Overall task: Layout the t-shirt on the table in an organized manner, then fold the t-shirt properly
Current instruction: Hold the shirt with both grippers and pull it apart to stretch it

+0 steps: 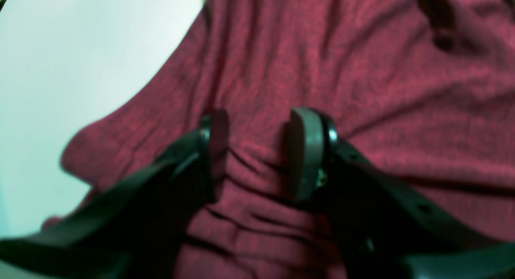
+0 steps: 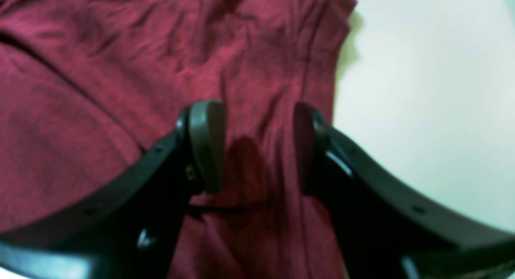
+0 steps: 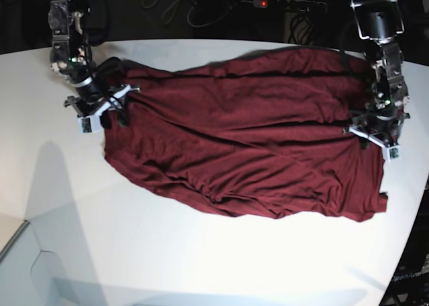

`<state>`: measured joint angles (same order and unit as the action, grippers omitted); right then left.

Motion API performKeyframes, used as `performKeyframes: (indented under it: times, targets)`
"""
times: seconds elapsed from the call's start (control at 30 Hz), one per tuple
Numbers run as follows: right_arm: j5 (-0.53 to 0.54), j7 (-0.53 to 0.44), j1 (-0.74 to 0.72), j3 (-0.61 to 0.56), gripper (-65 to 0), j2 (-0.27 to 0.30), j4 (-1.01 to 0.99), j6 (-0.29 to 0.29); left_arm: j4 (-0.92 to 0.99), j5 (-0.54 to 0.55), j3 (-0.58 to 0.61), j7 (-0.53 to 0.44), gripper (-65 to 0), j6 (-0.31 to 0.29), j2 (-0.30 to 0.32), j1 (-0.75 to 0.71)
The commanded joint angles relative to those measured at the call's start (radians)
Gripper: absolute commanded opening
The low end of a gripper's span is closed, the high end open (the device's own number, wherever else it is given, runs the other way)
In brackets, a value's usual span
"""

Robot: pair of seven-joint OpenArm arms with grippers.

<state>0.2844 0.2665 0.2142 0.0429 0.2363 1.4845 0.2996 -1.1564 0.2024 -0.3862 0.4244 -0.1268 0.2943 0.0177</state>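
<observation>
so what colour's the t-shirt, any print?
Plain dark maroon t-shirt, no print; base view.

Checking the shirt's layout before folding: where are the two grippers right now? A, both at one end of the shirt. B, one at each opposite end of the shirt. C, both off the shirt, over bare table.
B: in the base view the right gripper sits at one end of the shirt and the left gripper at the other.

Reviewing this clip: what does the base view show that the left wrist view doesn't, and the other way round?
Only the base view shows the whole t-shirt stretched between both arms, the right gripper and the table's curved edge. Only the left wrist view shows cloth bunched in pleats between the left gripper pads. Both show maroon fabric on white table.
</observation>
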Motion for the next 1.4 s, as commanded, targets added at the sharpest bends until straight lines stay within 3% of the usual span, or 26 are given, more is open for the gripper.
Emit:
performKeyframes:
  times: [0.0,0.2,0.33,0.7,1.07,1.37]
  targets:
    - [0.006,-0.025,-0.006,0.004,-36.9,0.010,0.015,0.005,-0.035,-0.016,-0.027,0.037,-40.3,0.006,0.006,-0.014]
    - [0.006,-0.022,-0.019,0.002,-36.9,0.008,0.017,0.005,-0.215,-0.016,-0.148,0.037,-40.3,0.006,-0.039,-0.026]
    - [0.006,-0.017,-0.035,0.001,-36.9,-0.016,0.017,0.005,-0.224,-0.014,-0.152,0.037,-40.2,0.006,-0.043,0.034]
    - [0.006,-0.016,-0.083,-0.064,-36.9,-0.027,0.014,0.005,0.189,-0.027,-0.150,0.032,-40.2,0.006,-0.057,0.284]
    - [0.005,-0.020,-0.112,-0.059,-36.9,-0.022,-0.048,0.005,0.019,-0.017,-0.150,0.038,-40.2,0.006,-0.034,0.043]
    - [0.005,-0.017,-0.128,-0.062,-36.9,-0.016,-0.072,0.005,-0.142,-0.016,-0.159,0.038,-40.2,0.006,-0.031,-0.032]
